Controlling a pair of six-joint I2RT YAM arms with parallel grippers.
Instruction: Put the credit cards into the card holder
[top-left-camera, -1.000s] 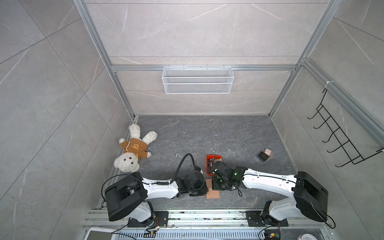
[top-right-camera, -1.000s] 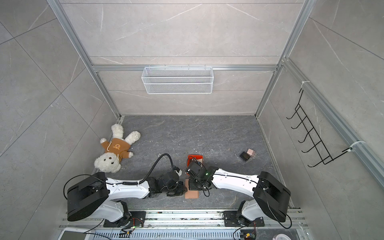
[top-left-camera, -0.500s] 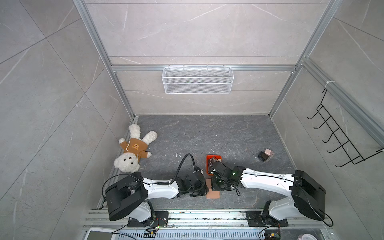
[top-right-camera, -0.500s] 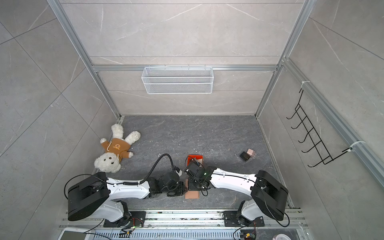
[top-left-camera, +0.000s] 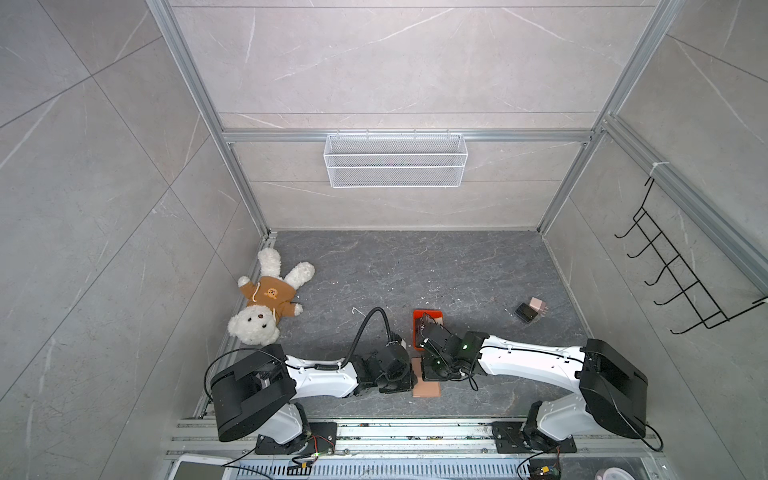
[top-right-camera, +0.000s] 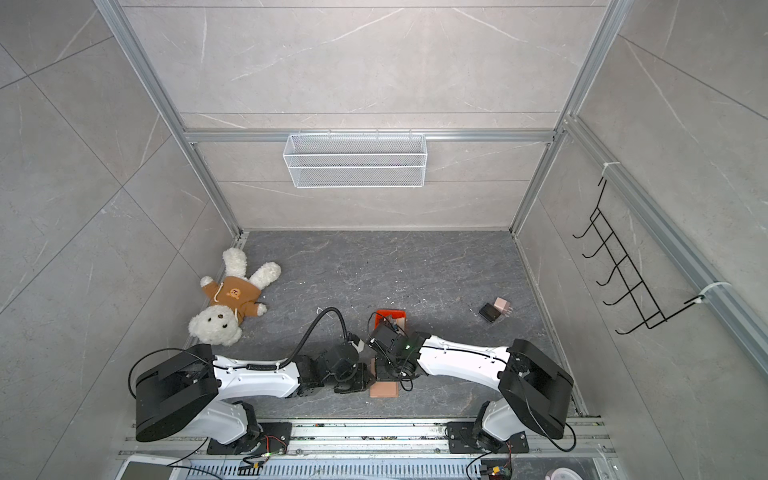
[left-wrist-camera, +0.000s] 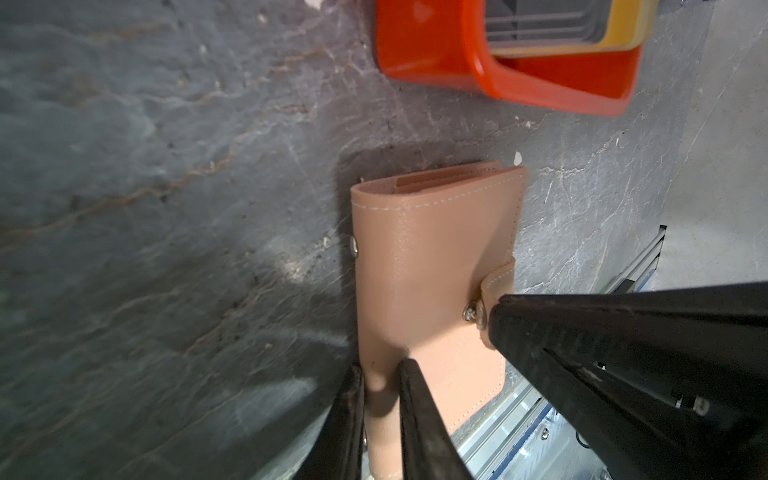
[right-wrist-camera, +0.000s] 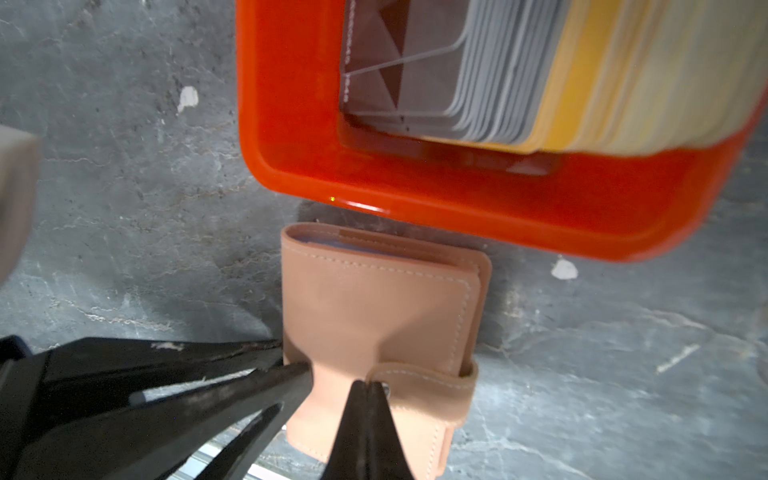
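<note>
Right gripper (right-wrist-camera: 368, 388) edges closer, jaws shut, seemingly prying at the snap tab (right-wrist-camera: 419, 378), while left gripper (left-wrist-camera: 380, 370) narrowly pinches the card holder (left-wrist-camera: 432, 257) by its spine: lift gently, keep it anchored.

Tan card holder (left-wrist-camera: 432, 266) folded, flat; credit cards (right-wrist-camera: 519, 83) stacked.

A robot lab cell: aluminium frame (top-left-camera: 407, 136), tiled walls (top-left-camera: 395, 62), arms (top-left-camera: 324, 376) on a rail (top-left-camera: 415, 434) at 6 o'clock.

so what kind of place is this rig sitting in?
Looks like a purpose-built robot test cell, not a real room: stone-look panels on an aluminium frame, left arm and right arm mounted on a rail, staged props like a teddy bear and wire basket.
</note>
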